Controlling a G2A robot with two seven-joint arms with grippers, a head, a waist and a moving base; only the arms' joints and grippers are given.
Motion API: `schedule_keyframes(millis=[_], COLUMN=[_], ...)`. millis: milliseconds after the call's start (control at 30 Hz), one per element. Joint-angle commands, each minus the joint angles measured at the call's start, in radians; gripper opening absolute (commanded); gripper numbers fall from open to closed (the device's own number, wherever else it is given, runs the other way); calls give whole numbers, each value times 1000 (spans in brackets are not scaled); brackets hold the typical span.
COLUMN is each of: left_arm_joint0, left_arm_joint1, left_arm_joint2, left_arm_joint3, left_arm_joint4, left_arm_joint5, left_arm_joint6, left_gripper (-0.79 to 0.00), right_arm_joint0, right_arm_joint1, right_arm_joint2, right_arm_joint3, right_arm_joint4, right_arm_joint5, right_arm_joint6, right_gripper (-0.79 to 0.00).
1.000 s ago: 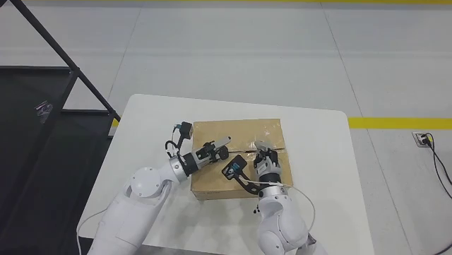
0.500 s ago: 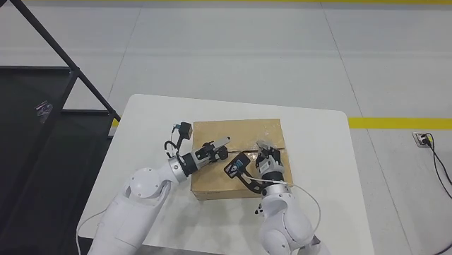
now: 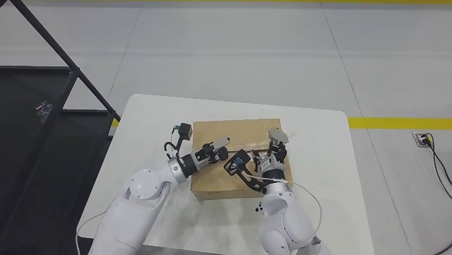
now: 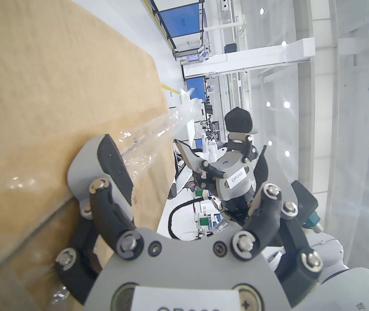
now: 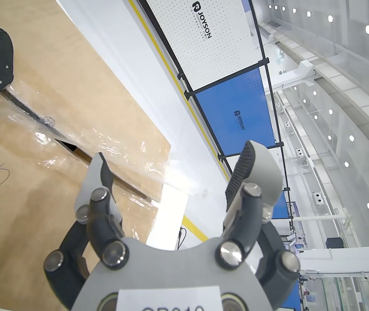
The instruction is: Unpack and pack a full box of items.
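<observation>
Left gripper (image 4: 184,153) spread apart, one finger laid against the lid of the cardboard box (image 3: 240,131) beside the clear tape (image 5: 129,160) over its seam. Right gripper (image 5: 174,156) likewise apart, angled upward at the box's right end, over the tape's loose tail. Sat mid-table (image 3: 318,156), long axis left to right, seam along it.

brown rectangular cardboard box (image 3: 236,157), flat on the white surface (image 3: 325,184), flaps shut, clear tape (image 5: 106,150) partly peeled along top seam

Plain brown cardboard box (image 3: 240,131), clear glossy tape (image 5: 129,160), white table (image 3: 318,156), yellow floor line (image 3: 399,122)
</observation>
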Motion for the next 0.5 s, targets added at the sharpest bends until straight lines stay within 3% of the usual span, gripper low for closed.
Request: schedule_keyframes(millis=[0,267,467], left_arm_joint0=[2,11,27], left_arm_joint1=[0,0,4], left_arm_joint2=[-2,-5,-18], left_arm_joint3=[-1,-11,-40], left_arm_joint4=[-1,-2,1], left_arm_joint5=[-1,-6,-14], left_arm_joint6=[-2,-9,-14], left_gripper=[0,0,0], right_arm_joint0=[1,24,17], right_arm_joint1=[-2,-11,-13], right_arm_joint2=[1,34,127], right_arm_joint3=[-5,-24,-98], right_arm_joint4=[-6,18,197], right_arm_joint5=[-2,5,-8], right_arm_joint6=[5,43,1], right_gripper=[0,0,0])
